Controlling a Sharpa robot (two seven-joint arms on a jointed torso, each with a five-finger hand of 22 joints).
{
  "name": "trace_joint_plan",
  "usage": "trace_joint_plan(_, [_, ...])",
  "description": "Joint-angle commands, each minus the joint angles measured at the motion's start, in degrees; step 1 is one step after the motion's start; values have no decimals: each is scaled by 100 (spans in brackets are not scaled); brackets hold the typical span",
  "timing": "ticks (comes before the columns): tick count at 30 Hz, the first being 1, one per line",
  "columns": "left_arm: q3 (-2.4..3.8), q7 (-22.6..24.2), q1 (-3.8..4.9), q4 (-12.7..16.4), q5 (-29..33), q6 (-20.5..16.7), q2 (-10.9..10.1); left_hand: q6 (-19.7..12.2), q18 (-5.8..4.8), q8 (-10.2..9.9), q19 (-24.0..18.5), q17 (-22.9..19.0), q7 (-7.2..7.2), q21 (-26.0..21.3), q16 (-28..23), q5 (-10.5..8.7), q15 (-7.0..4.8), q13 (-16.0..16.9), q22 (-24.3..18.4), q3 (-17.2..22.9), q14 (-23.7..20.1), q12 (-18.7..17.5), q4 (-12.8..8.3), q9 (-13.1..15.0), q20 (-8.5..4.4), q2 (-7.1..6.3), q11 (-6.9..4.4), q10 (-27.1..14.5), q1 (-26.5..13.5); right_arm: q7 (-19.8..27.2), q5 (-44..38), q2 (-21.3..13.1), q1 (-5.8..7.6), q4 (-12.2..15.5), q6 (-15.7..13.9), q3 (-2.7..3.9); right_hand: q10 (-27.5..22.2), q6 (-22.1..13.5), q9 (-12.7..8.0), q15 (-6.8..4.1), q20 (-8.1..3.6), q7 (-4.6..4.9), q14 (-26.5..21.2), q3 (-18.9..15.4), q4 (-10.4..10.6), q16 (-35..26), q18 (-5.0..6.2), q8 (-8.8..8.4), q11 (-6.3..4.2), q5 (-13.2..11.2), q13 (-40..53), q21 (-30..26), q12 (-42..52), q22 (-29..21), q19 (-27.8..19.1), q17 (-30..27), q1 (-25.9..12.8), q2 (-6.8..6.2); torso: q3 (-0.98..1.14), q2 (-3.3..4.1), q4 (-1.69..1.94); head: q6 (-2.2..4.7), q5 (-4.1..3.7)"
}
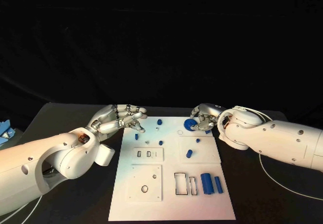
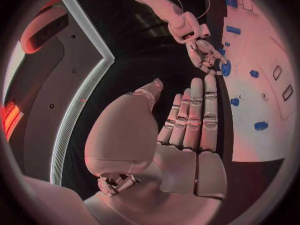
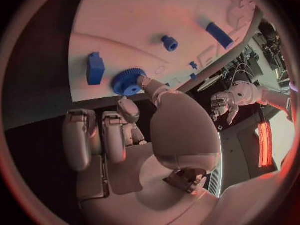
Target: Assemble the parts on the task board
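Note:
The white task board (image 1: 168, 196) lies in the middle of the table. My right hand (image 1: 205, 118) is over the board's far right corner and pinches a blue gear (image 1: 190, 124) between thumb and a finger; the gear (image 3: 128, 81) sits low against the board (image 3: 144, 15). My left hand (image 1: 121, 119) hovers just off the board's far left corner, holding nothing, its fingers (image 2: 195, 115) loosely curled side by side. Small blue pegs (image 1: 161, 141) are scattered on the far half. An oblong blue piece (image 1: 190, 153) lies mid-board. Two blue cylinders (image 1: 212, 183) lie at the near right.
White inset plates with slots and holes (image 1: 147, 182) and a rectangular cut-out (image 1: 186, 183) take up the board's near half. A blue block (image 3: 95, 68) stands close to the gear. Black table surrounds the board. A blue object (image 1: 5, 130) sits at the table's far left edge.

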Motion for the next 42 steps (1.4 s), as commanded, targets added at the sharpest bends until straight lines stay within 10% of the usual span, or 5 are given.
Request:
trace_joint_plan(1, [2,28,4,3,2,119,13,-30,47,-24,-42,-5,235,5,-19,23,3,2,-5,20,-45,-26,1,5,5,16,7,-48,-23,-56,-44,11,-13,-18,103,-1,31,17,-6,52,50,35,598,29,-2,23,-51,-33,27,-38,11,29,24,715,338,1506,47,12,0,2,3,-9,22])
trace_joint_plan(16, [2,25,4,2,2,122,8,-30,47,-24,-42,-5,235,5,-19,23,3,2,-5,20,-45,-26,1,5,5,16,7,-48,-23,3,138,52,-57,-24,132,-1,182,730,-80,-13,20,-71,598,362,33,23,-56,73,-63,-228,246,63,221,774,339,1506,69,223,-13,-1,-1,-36,41])
trace_joint_plan(42, [2,0,4,-5,2,154,0,-34,50,-30,-62,-17,238,2,-38,23,7,4,-9,25,-57,-32,-1,10,13,17,10,-53,-18,54,-294,42,-75,38,-257,-1,269,926,-116,-57,-17,-136,598,562,9,23,-66,83,-118,-200,339,96,285,829,354,1506,80,293,-1,6,1,-29,67])
